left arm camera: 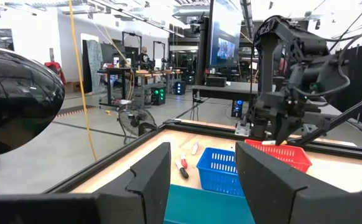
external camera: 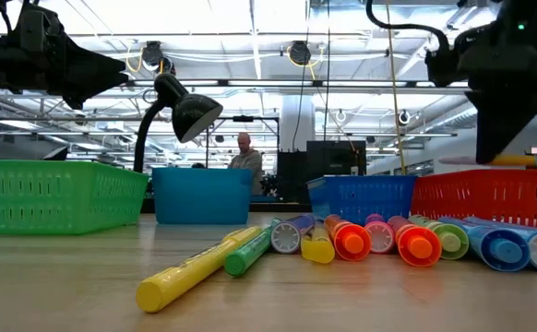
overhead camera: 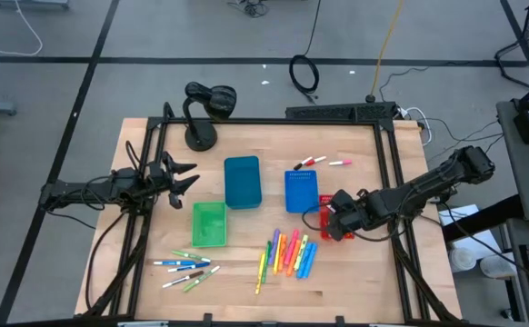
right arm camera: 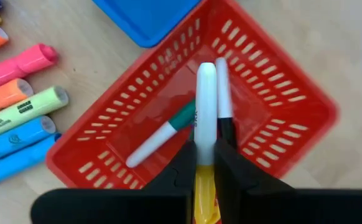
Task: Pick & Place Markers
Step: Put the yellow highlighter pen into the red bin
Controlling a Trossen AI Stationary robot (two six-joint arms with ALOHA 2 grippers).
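From above, we see the right gripper [overhead camera: 337,221] poised over the red bin [overhead camera: 323,221] at the right side of the wooden table [overhead camera: 364,268], just below the small blue bin [overhead camera: 302,191]. In the right wrist view its fingers [right arm camera: 182,167] are clamped on a white-bodied marker with a yellow end [right arm camera: 205,130], held above the red bin [right arm camera: 274,99]; inside that bin lie a white marker with a green cap [right arm camera: 162,135] and another white-and-black marker [right arm camera: 224,99]. Beside the bin, we note neon highlighters [right arm camera: 16,102] in pink, orange, yellow and blue lying on the wood. The high view shows this highlighter cluster [overhead camera: 290,254] near the front edge, a second group of thin white-bodied markers [overhead camera: 187,268] to its left below the green bin [overhead camera: 209,223], and a few red- and pink-capped markers [overhead camera: 321,162] behind the small blue bin. A teal bin [overhead camera: 243,182] stands at the table's middle, with a black desk lamp [overhead camera: 205,109] at the far edge. The left gripper [overhead camera: 184,177] waits at the left side of the table, its fingers [left arm camera: 148,177] spread apart and holding nothing. In the low view, a person [external camera: 244,155] shows far behind the table.
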